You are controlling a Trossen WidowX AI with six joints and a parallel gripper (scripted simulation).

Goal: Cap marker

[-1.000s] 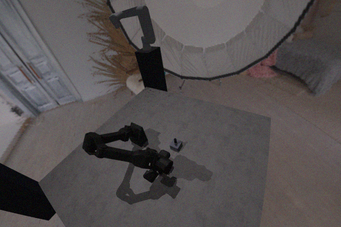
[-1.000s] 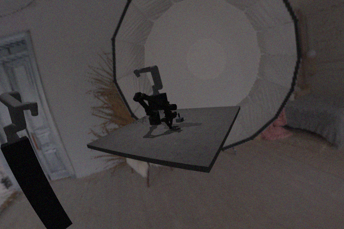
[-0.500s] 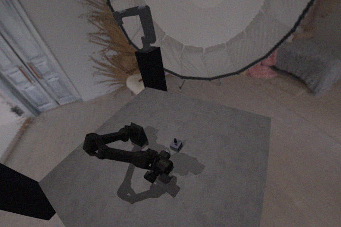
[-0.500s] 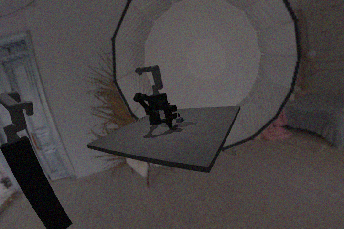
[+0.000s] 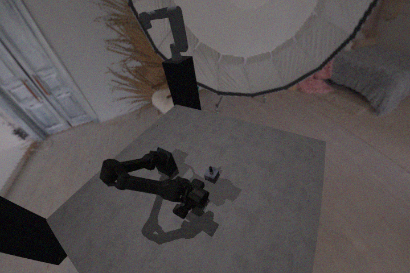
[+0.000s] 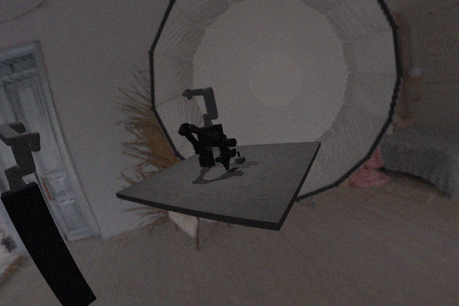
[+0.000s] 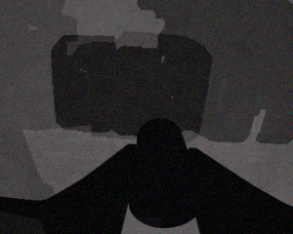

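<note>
The marker (image 5: 210, 169) (image 6: 238, 154) stands upright, dark tip up, in the small grey holder block (image 5: 210, 178) (image 6: 240, 160) on the table. My gripper (image 6: 227, 168) (image 7: 161, 154) points down, low at the table top, on the near side of the block and apart from it. It is shut on the dark cap (image 7: 161, 180), with one finger against each side of it in the wrist view. The cap is hidden behind the gripper in the top view and cannot be told from the dark fingers in the exterior view.
The grey table (image 5: 270, 206) (image 6: 259, 201) carries my arm's base on its left side, with the arm's links bent above it. The arm's shadows fall around the gripper and block. Two black pedestals with grey arms (image 5: 183, 83) (image 6: 46, 245) stand beyond the table's edges.
</note>
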